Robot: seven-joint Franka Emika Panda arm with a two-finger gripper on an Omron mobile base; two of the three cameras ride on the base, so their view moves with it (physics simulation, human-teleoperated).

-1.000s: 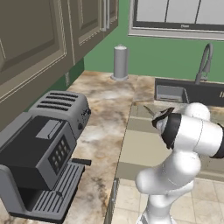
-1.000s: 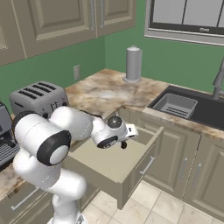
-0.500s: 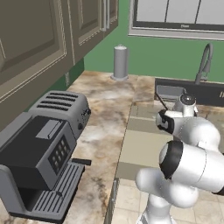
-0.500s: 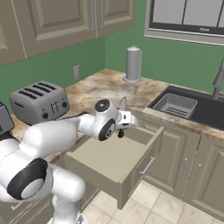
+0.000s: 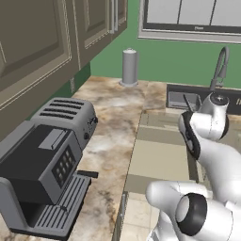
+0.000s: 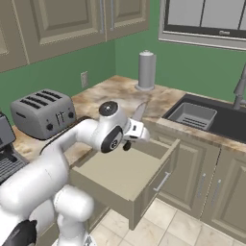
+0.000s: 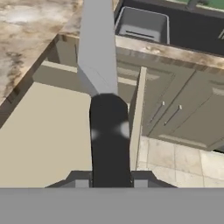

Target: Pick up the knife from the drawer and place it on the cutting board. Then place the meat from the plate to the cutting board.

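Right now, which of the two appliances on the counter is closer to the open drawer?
The silver toaster, standing on the marble counter nearer the open drawer. The dark coffee machine sits beyond it, farther from the drawer.

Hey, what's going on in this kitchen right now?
The robot arm's gripper is shut on the black handle of the knife and holds it in the air above the open drawer; the drawer's tan interior looks bare. The blade points away from the hand, toward the sink at the end of the marble counter. A toaster and a coffee machine stand on the counter further along.
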